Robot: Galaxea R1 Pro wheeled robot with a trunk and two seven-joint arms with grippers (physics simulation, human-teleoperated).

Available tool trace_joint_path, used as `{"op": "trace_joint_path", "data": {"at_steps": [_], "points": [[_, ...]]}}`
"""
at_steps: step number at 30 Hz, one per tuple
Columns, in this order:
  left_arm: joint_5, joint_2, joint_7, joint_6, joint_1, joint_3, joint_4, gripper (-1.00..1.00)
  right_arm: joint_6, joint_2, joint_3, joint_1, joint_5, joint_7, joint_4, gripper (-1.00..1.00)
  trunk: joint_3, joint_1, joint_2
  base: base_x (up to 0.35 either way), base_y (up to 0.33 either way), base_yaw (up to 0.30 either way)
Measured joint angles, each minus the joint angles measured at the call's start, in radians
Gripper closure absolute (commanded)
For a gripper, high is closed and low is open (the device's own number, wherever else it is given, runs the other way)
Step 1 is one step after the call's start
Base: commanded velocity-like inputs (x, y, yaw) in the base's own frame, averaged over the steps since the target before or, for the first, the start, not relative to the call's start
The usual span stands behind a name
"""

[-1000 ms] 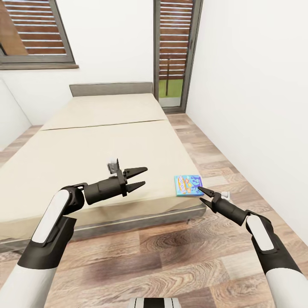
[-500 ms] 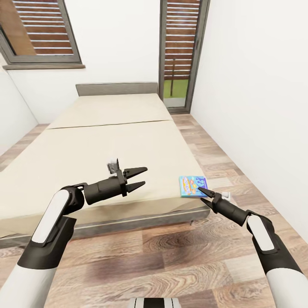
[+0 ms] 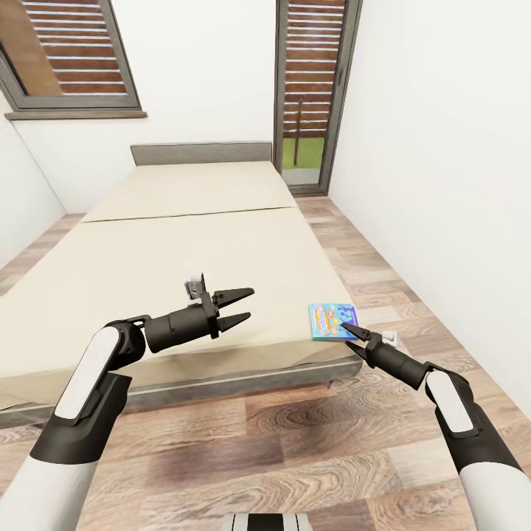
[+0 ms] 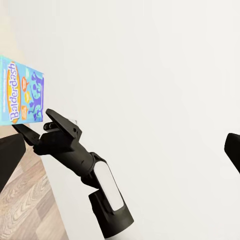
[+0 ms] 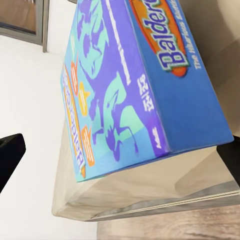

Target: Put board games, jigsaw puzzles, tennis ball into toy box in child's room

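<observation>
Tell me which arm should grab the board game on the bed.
Right. The open right gripper sits at the board game on the bed's near corner; the left gripper hovers farther away.

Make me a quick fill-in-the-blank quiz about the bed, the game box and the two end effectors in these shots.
1. The blue board game lies at a near ___ of the bed.
2. The word printed on the game's cover begins with the letter ___.
3. The end effector nearest the game is the ___ end effector.
4. The left end effector hangs over the mattress with its jaws ___.

Missing words: corner; B; right; open
</observation>
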Motion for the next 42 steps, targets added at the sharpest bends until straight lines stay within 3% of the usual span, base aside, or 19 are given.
{"op": "trace_joint_path", "data": {"at_steps": [35,36,42], "points": [[0.000,0.000,0.000,0.001,-0.001,0.000,0.000,-1.00,0.005,-0.005,0.000,0.000,-0.016,0.001,0.000,-1.00,0.000,0.000,0.000,0.000,0.000,0.001],[0.000,0.000,0.000,0.001,-0.001,0.000,0.000,-1.00,0.005,-0.005,0.000,0.000,-0.016,0.001,0.000,1.00,0.000,0.000,0.000,0.000,0.000,0.000],[0.000,0.000,-0.001,0.000,-0.001,-0.001,0.001,-1.00,-0.002,-0.005,-0.005,0.000,-0.017,0.002,0.000,1.00,0.000,0.000,0.000,0.000,0.000,0.000]]}}
